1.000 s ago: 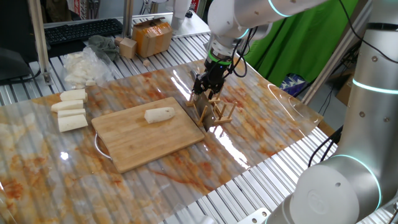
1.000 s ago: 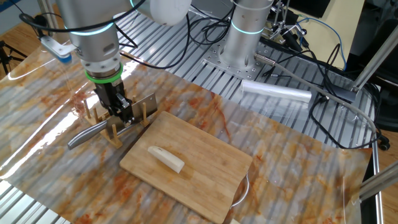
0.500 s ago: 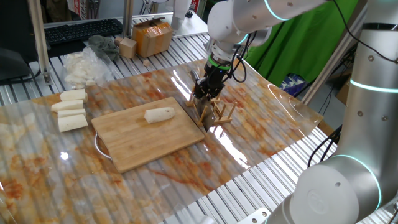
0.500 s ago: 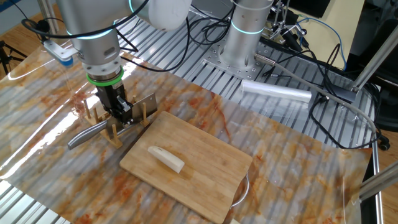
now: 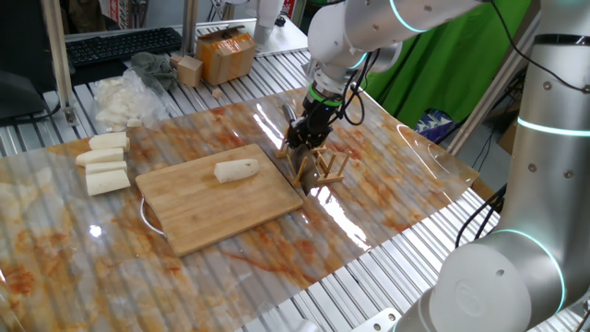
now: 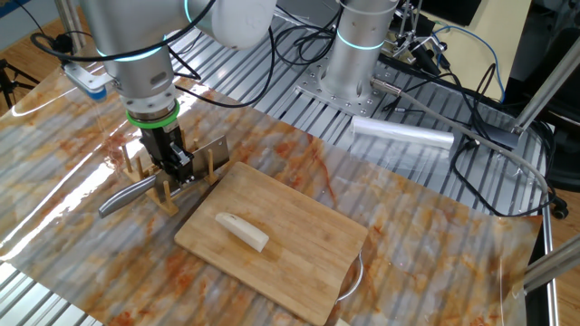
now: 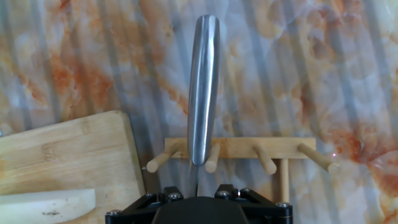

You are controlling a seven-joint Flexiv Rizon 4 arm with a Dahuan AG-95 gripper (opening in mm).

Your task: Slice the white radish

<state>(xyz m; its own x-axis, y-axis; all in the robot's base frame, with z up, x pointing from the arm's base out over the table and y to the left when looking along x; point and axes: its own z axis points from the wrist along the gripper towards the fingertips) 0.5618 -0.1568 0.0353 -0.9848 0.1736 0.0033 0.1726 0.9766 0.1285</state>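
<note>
Gripper (image 5: 300,140) (image 6: 176,166) poised low over the wooden rack (image 5: 318,169) (image 6: 172,186) (image 7: 249,149), fingers pointing down at the knife (image 6: 136,192) (image 7: 203,87) that lies across the rack's pegs. You cannot tell how far the jaws stand apart, nor whether they clasp the knife: in the hand view only the black gripper base shows at the bottom edge, with the knife's shiny metal handle running straight ahead of it between two pegs; in the fixed views the fingertips are lost against the rack. The white radish (image 5: 237,170) (image 6: 242,231) (image 7: 46,206), your workpiece, lies as a cut piece on the cutting board (image 5: 218,195) (image 6: 272,237) (image 7: 68,155), to one side of the gripper and apart from it; the board's edge sits just beside the rack. Farther beyond the board from the gripper, three longer white chunks (image 5: 103,161) rest together on the marbled surface (image 5: 387,175) (image 6: 63,118) (image 7: 93,56), and a crumpled clear plastic bag (image 5: 118,97) lies past them
</note>
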